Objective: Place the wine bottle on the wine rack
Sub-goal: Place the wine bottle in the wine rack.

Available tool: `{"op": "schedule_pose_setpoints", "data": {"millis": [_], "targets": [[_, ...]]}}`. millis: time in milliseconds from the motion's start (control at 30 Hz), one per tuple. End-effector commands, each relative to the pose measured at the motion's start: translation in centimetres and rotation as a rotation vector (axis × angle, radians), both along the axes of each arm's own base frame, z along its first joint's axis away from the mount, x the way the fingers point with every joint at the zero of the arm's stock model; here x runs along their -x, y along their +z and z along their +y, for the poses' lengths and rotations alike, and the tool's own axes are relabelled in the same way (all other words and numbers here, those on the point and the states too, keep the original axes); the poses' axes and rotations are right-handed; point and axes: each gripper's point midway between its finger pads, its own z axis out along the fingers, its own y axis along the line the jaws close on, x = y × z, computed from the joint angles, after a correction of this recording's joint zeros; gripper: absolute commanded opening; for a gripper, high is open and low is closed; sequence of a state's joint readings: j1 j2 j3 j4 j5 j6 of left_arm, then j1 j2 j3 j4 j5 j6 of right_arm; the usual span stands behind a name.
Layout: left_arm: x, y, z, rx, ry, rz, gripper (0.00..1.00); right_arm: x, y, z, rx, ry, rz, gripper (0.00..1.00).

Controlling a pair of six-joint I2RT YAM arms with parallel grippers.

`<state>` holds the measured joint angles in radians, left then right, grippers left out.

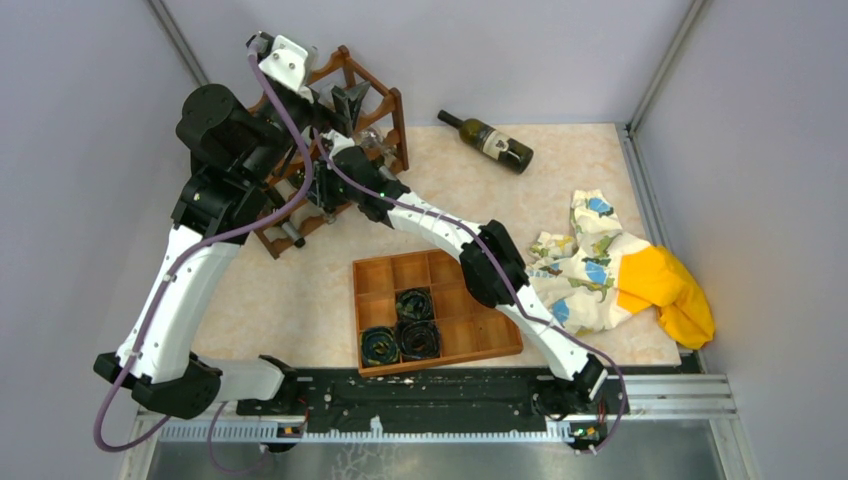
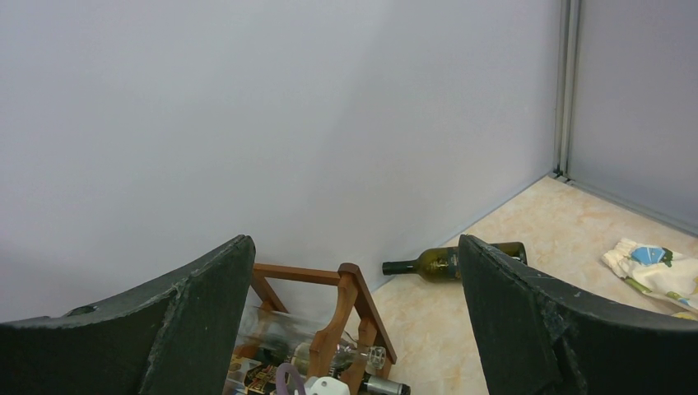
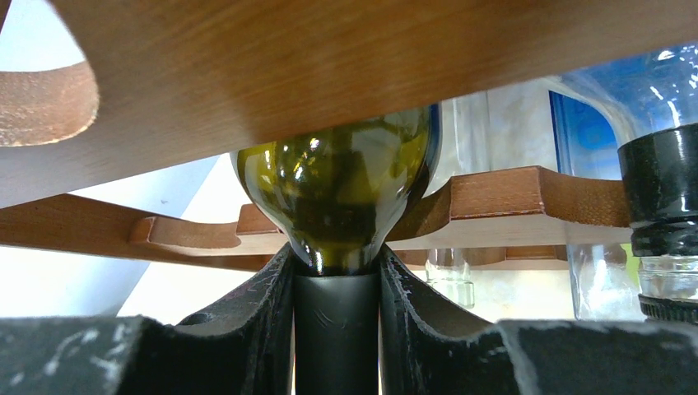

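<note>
Lab booth: grey panel walls [image 1: 500, 50], aluminium rail [image 1: 680, 395]

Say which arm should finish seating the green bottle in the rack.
Right. The right fingers grip the olive-green glass bottle by its neck, body between scalloped rails of the reddish-brown wooden rack. The left fingers gape empty.

Lavender walls [image 1: 500, 50] enclose a beige marbled tabletop [image 1: 300, 300].

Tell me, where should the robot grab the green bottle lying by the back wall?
Probably by its thin neck, coming down from above. The green bottle lies flat on its side, so there is room on both sides of the neck, which points toward the wine rack.
</note>
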<state>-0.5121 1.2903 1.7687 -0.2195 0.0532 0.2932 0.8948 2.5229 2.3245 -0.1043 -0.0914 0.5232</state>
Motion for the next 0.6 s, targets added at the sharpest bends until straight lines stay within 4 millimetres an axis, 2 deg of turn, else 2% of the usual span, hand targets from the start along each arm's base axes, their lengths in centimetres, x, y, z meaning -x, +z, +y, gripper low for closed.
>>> {"op": "schedule_pose_setpoints", "data": {"millis": [0, 367, 567], "targets": [[0.3, 1.2, 0.3, 0.008, 0.002, -0.034, 0.99, -1.0, 13.7, 1.4, -0.296, -0.007, -0.298, 0.07], [-0.1, 1.0, 0.1, 0.001, 0.003, -0.031, 0.99, -1.0, 16.7, 0.4, -0.354, -0.047, -0.326, 0.08], [-0.1, 0.9, 0.1, -0.004, 0.005, -0.032, 0.99, -0.6, 17.3, -0.1, -0.375, -0.045, -0.314, 0.08]]}}
